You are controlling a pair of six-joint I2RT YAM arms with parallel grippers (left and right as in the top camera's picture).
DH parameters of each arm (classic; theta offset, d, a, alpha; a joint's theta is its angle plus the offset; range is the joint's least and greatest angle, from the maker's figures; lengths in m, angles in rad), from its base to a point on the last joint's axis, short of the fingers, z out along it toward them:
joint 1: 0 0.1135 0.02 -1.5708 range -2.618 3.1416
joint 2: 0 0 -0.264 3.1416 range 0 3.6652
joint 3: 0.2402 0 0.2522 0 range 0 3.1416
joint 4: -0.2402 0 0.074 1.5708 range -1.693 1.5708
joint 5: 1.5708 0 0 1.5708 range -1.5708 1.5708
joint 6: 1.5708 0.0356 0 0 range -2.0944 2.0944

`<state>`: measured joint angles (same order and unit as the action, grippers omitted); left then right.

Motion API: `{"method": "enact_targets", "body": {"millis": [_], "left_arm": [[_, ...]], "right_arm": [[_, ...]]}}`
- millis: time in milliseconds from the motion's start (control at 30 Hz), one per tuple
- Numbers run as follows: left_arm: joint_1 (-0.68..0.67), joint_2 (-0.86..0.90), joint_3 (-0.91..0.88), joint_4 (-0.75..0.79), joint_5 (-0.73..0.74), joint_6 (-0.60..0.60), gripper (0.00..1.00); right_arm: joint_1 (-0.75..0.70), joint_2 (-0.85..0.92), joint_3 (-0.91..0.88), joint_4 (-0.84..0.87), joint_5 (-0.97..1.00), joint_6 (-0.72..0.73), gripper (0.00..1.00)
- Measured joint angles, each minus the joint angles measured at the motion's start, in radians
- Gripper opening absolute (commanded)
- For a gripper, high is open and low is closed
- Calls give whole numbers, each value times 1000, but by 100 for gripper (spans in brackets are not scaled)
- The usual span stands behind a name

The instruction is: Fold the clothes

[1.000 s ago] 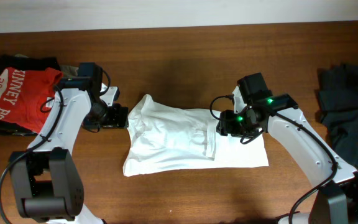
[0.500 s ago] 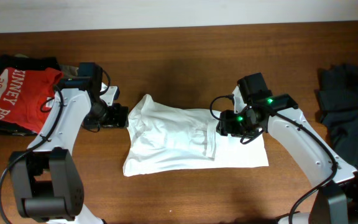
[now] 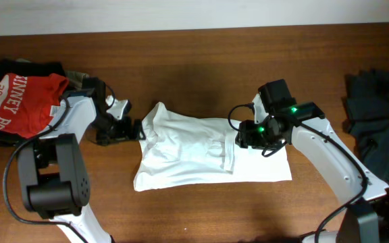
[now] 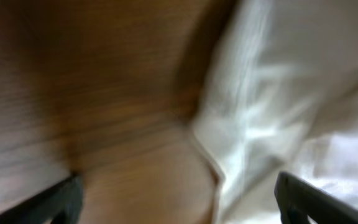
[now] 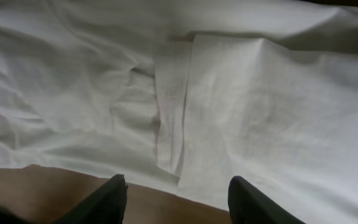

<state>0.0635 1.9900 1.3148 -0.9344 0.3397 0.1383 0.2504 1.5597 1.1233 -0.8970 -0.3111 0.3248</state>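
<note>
**White shirt lies mid-table, both grippers empty**

From overhead we see a brown wooden table (image 3: 194,61) below a pale strip of wall (image 3: 181,13). The white shirt (image 3: 194,152) lies rumpled at the middle, with its right part flat. A red shirt (image 3: 19,101) with white lettering sits on a dark pile at the far left, and dark clothes (image 3: 377,115) are heaped at the far right, both well apart from the white shirt. The left gripper (image 3: 135,130) sits just beside the shirt's left edge. The right gripper (image 3: 240,139) hangs over its right half.

The left wrist view is blurred. We make out fingers (image 4: 61,199) spread wide, with bare wood and the shirt's hem between them.

In the right wrist view, the fingers (image 5: 114,199) stand apart above a folded edge, gripping nothing.
</note>
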Motion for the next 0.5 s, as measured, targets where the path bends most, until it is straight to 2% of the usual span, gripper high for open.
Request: {"method": "enact_targets", "body": {"millis": [300,333,367,433,467,500], "left_arm": [[-129,-1,-32,44,144,79,98],[-147,-16,-66,64,163,80,89],[-160,-26,-86,92,183,76,57],[-182,-29,-114,138,203,61,9],[-190,-14,-133,151,220,60,0],[-192,-5,-142,151,228,56,0]], "right_arm": [[-33,-112,61,-47,1,-8,61],[-42,-112,61,-56,1,-8,61],[-48,-112,61,-65,1,-8,61],[-51,-112,62,-69,1,-8,60],[-51,-112,63,-75,13,-8,60],[-51,-112,64,-85,28,-8,60]]}}
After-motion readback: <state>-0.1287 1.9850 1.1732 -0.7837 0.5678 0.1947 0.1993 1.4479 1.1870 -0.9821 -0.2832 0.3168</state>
